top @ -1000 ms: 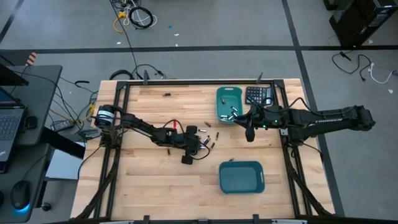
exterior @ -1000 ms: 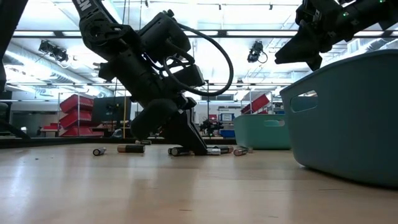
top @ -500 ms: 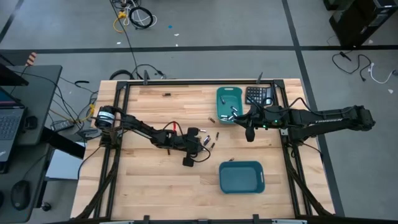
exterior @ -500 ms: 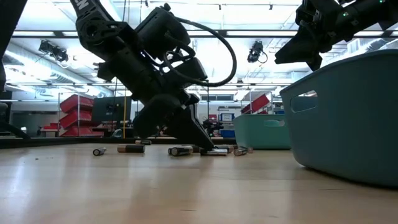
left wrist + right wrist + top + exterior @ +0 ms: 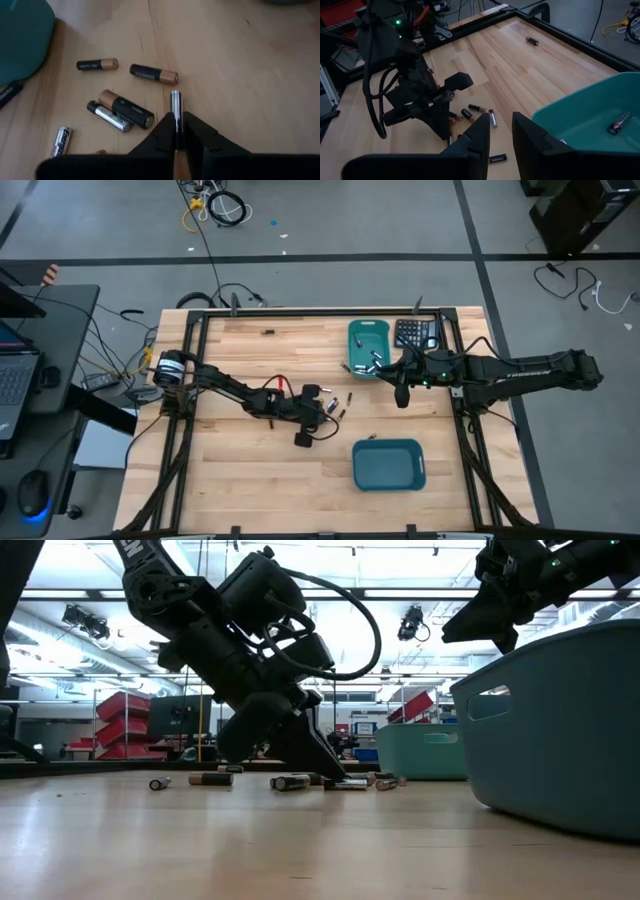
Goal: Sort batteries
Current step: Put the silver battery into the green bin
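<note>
Between the matt black plastic fingers [image 5: 161,134] of the left gripper [image 5: 178,131] lies a glossy silvery metal battery [image 5: 176,107], just beyond it copper-topped cells with satin black wrappers [image 5: 154,74], all on smooth pale wood planks [image 5: 240,80] beside a smooth teal plastic bin [image 5: 22,35].

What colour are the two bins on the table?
Both bins are teal; the high view shows them best.

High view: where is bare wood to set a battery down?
Bare: the wood left of the near bin, and the far-left stretch beside the lone battery. Crowded: around the left gripper and loose batteries.
</note>
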